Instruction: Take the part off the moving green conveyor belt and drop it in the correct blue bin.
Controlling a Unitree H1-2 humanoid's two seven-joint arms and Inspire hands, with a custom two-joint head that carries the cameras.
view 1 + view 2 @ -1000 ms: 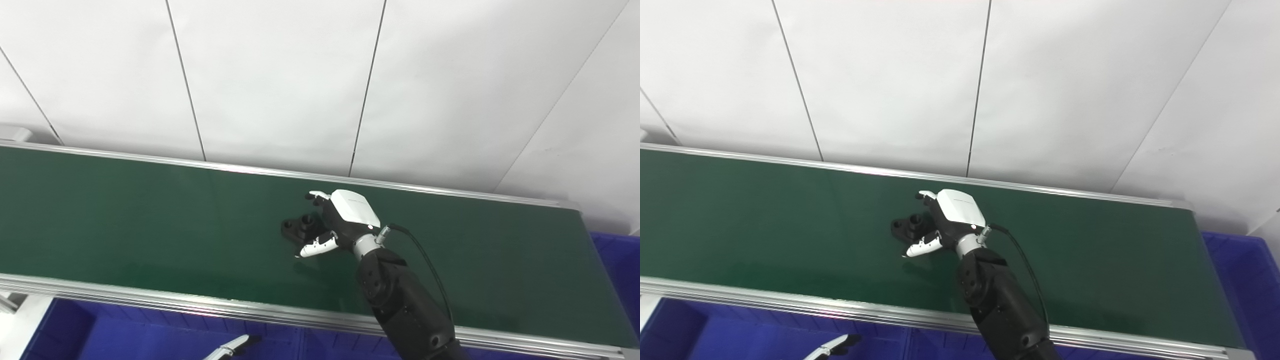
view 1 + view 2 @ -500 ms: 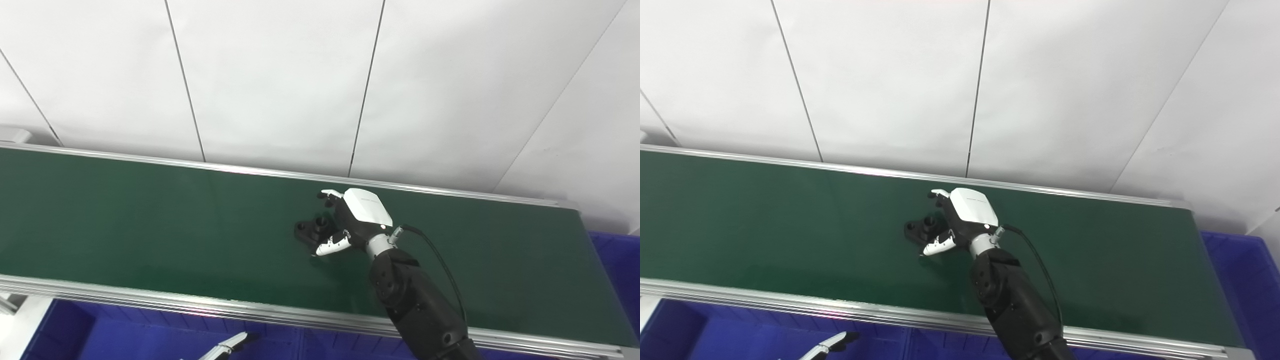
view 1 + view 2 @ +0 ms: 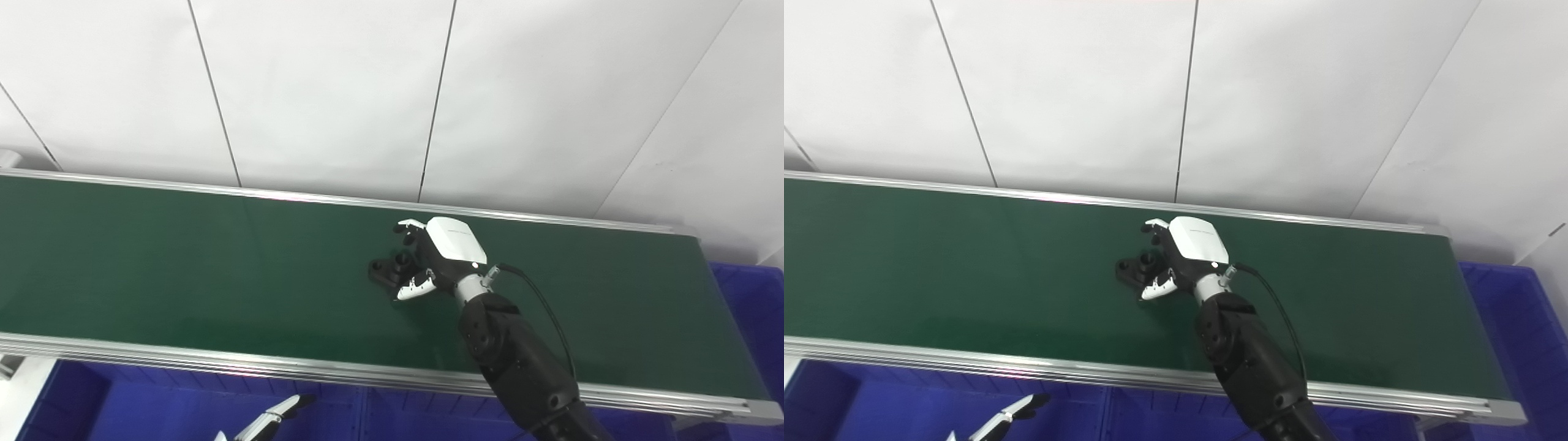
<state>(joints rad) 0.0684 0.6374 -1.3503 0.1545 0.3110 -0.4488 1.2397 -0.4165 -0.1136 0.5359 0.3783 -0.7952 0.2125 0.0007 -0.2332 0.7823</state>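
Observation:
A small black part (image 3: pixel 384 270) with a raised round boss lies on the green conveyor belt (image 3: pixel 184 275), right of its middle. My right hand (image 3: pixel 436 260), white-backed on a black arm, sits over the part's right end. Its fingers (image 3: pixel 405 231) curl over the far side and its thumb (image 3: pixel 414 287) presses against the near side, but it is not yet shut on the part, which still rests on the belt. The part's right half is hidden under the palm. Only part of my left hand (image 3: pixel 269 420) shows at the bottom edge, over the blue bin (image 3: pixel 153 404).
Aluminium rails (image 3: pixel 245 361) edge the belt front and back. Blue bins run below the front rail, and another blue bin (image 3: pixel 750 312) stands past the belt's right end. White wall panels stand behind.
The part has ridden the belt to the right and my right hand has gone with it. The thumb is still at the part's near side. The camera has shifted slightly.

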